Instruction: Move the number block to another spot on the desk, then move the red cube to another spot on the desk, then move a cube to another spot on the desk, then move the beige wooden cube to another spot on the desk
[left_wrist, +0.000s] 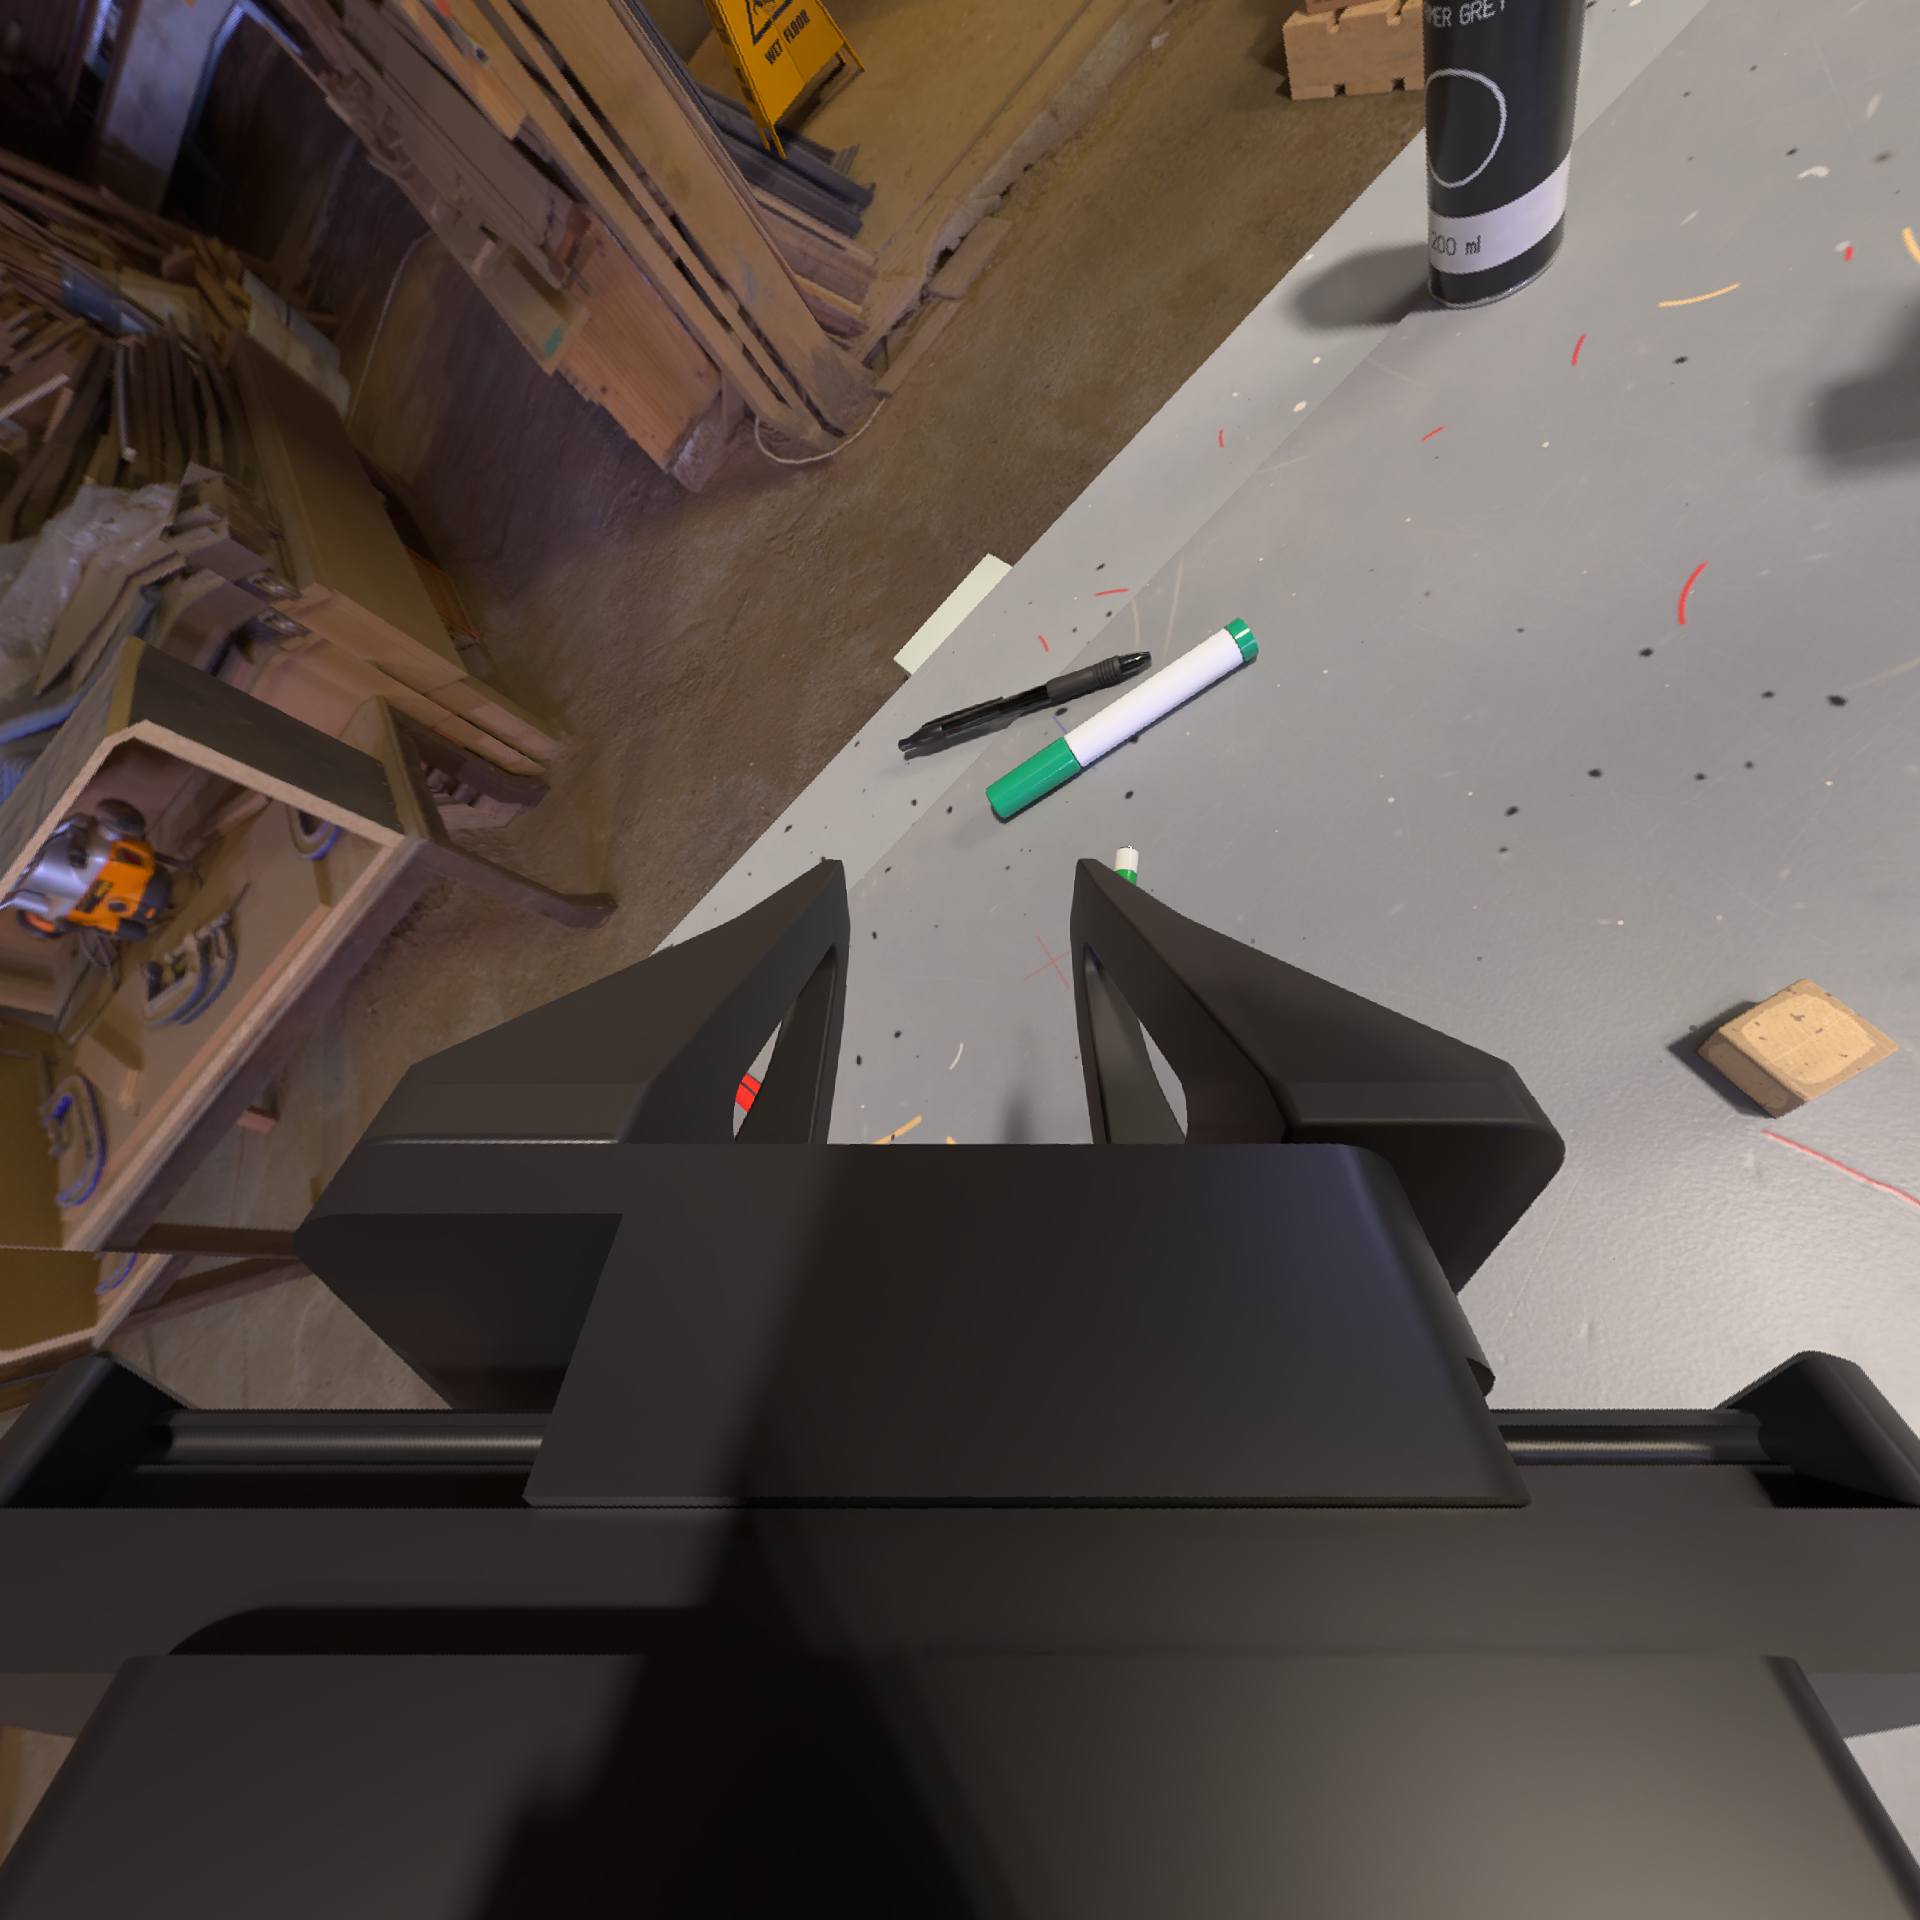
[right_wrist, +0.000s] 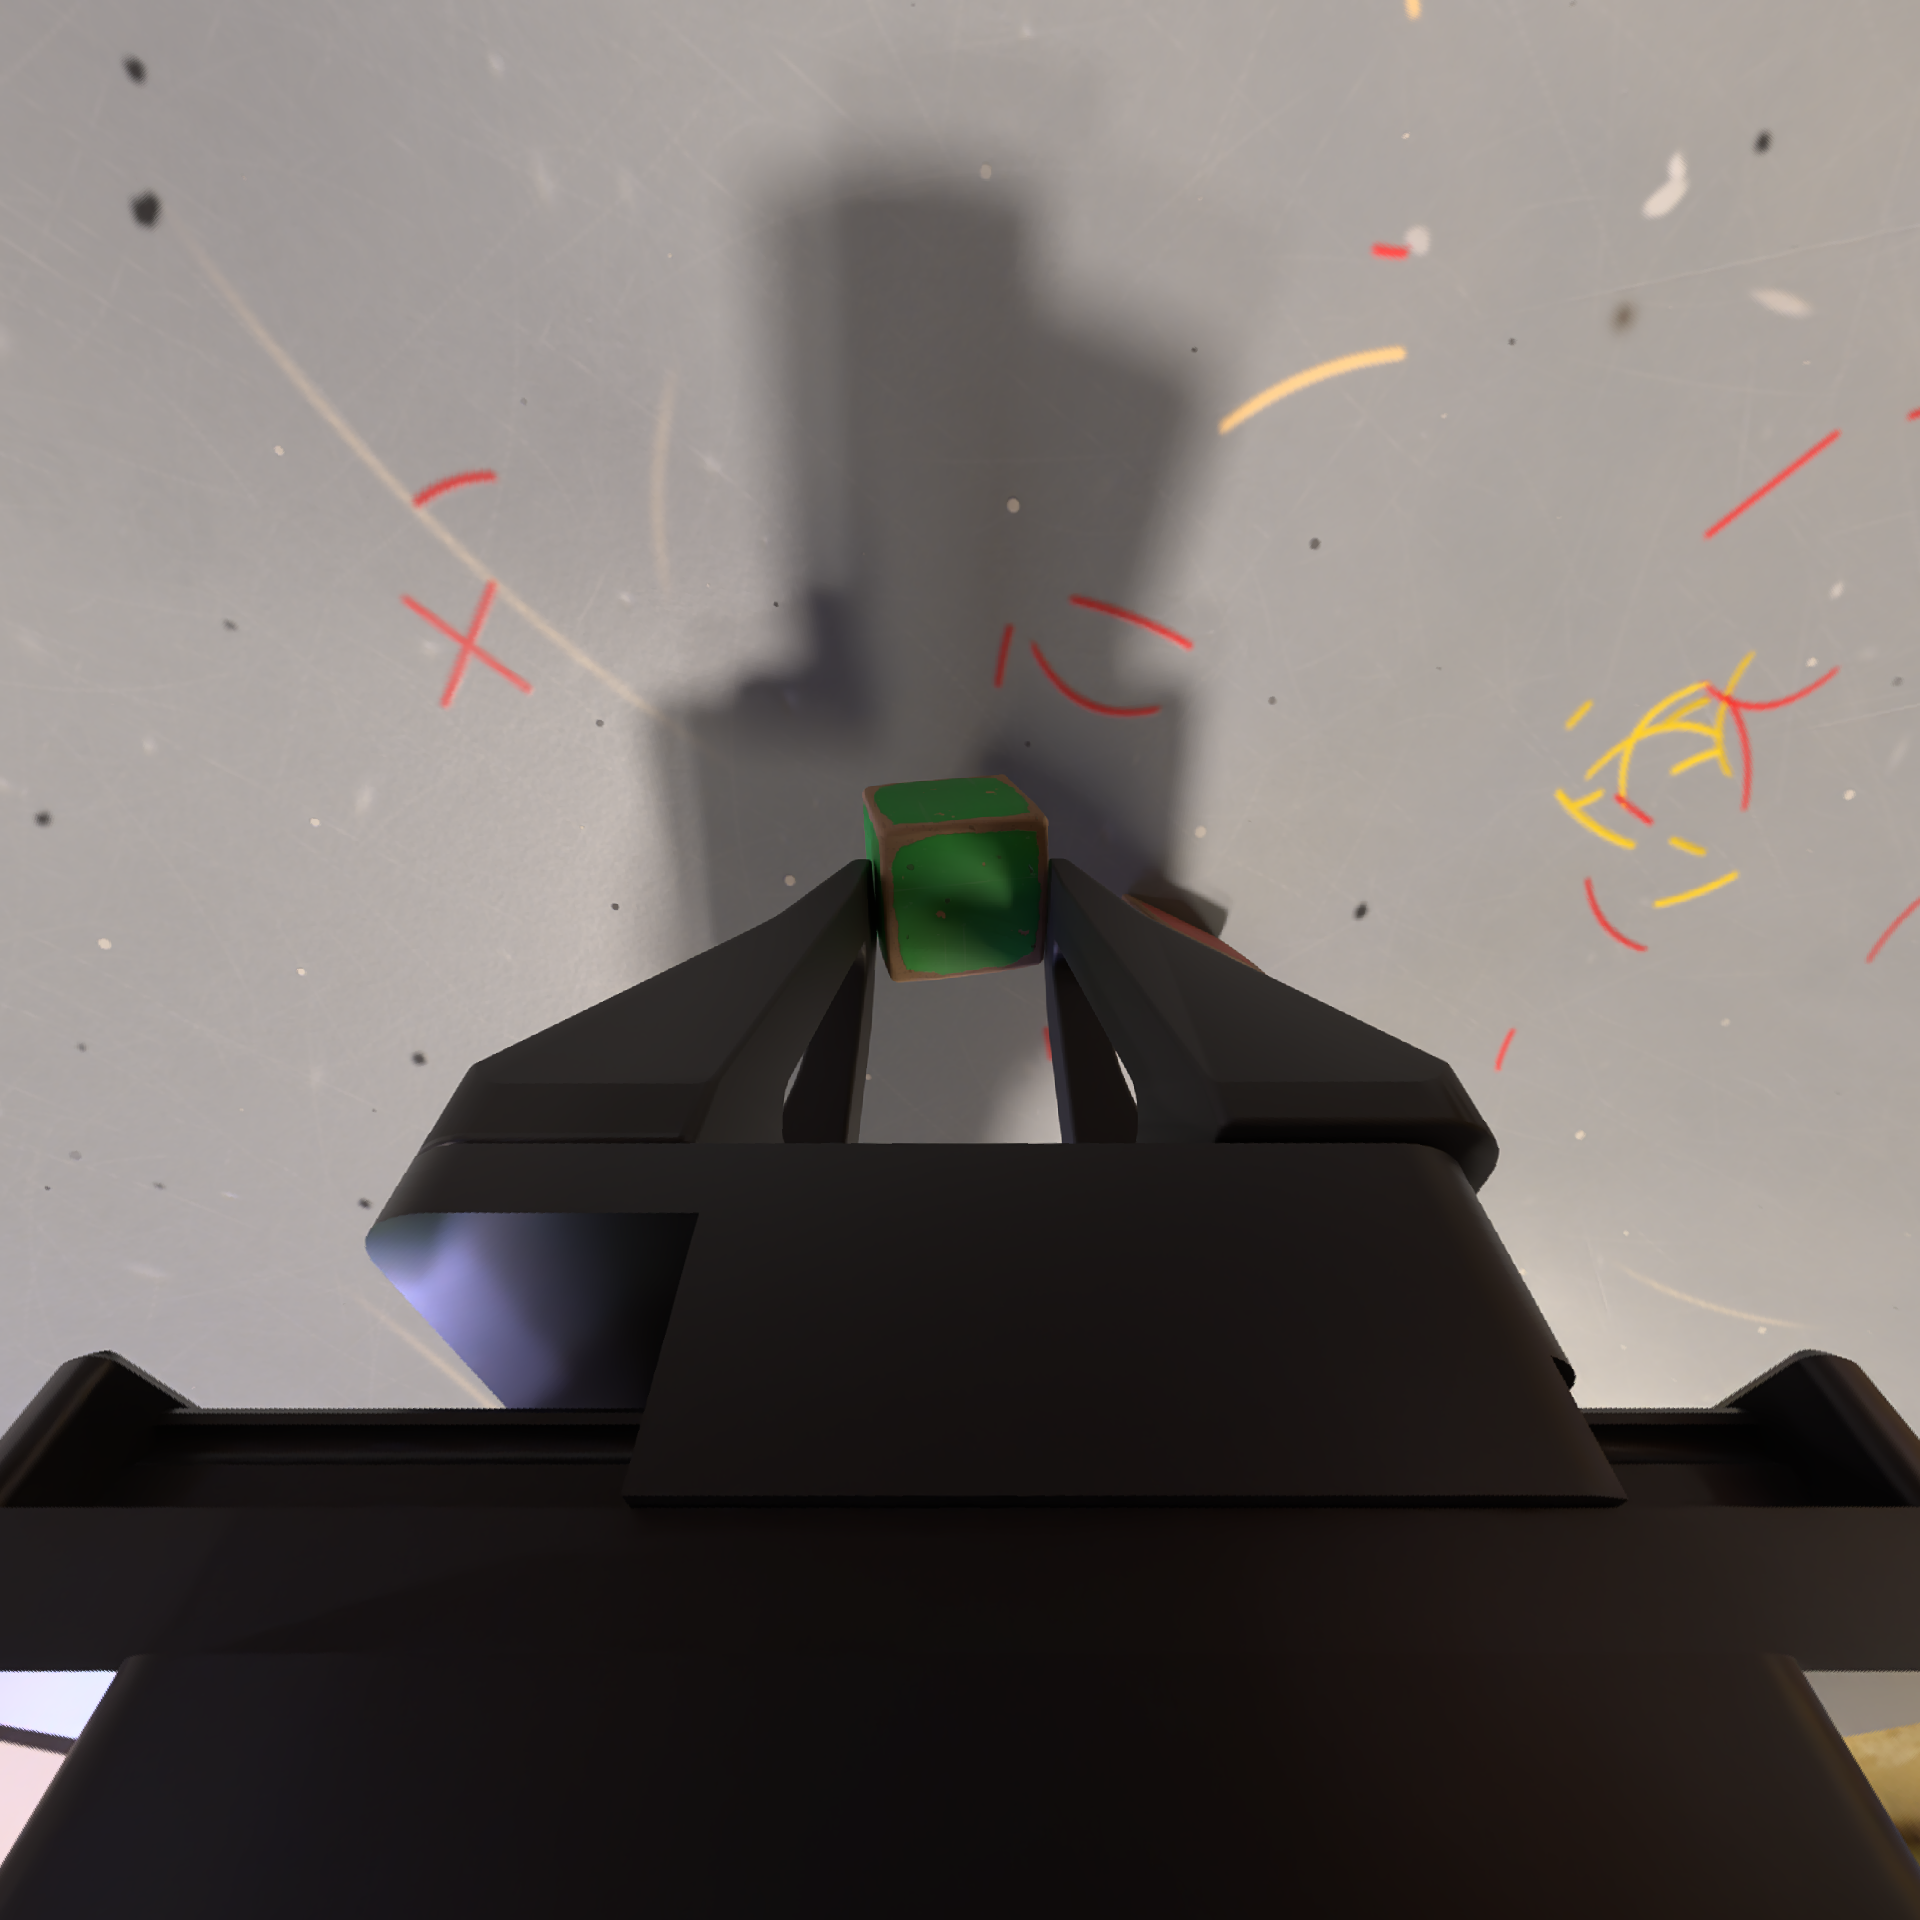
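My right gripper (right_wrist: 958, 878) is shut on a small green cube (right_wrist: 956, 883) with worn brown edges and holds it above the grey desk (right_wrist: 312, 935). A reddish thing (right_wrist: 1179, 914) peeks out just behind the right finger, mostly hidden. In the left wrist view, my left gripper (left_wrist: 958, 873) is open and empty above the desk near its edge. A beige wooden cube (left_wrist: 1792, 1044) lies on the desk to its right. A sliver of red (left_wrist: 747, 1091) shows through the left finger's opening.
A green and white marker (left_wrist: 1122, 719) and a black pen (left_wrist: 1023, 701) lie ahead of the left gripper near the desk edge (left_wrist: 935, 686). Another marker's tip (left_wrist: 1126, 862) shows by the right finger. A black spray can (left_wrist: 1496, 156) stands farther off. A pale note (left_wrist: 951, 613) overhangs the edge.
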